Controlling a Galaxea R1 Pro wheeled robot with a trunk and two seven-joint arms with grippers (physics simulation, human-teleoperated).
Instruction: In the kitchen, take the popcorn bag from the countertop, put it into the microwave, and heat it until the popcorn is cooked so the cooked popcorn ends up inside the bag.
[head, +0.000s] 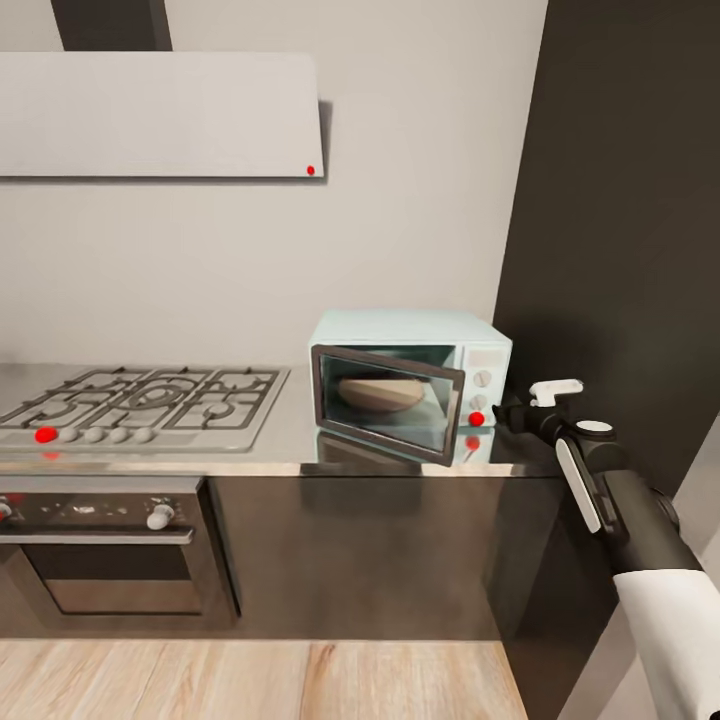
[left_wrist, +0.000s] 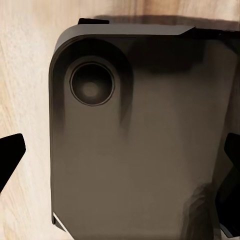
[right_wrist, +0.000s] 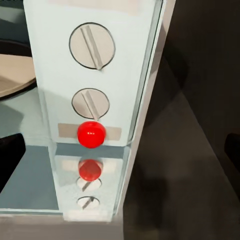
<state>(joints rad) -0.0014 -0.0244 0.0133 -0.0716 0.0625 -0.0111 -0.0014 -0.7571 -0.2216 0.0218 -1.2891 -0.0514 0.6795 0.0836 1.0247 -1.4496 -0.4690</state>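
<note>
My right hand (head: 512, 412) near small pale mint-blue box microwave (head: 410, 380) on shiny grey steel tabletop (head: 290, 430), fingers spread, holding nothing. Dark glass door (head: 385, 402) ajar. Red round button (right_wrist: 91, 134) close ahead. Left hand fingers (left_wrist: 10, 157) spread.

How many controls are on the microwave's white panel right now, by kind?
Microwave panel:
Knobs: 2 — upper knob, lower knob
Red buttons: 1 — red button
Total: 3
The copies below them are reflections in the countertop, not counted.
</note>
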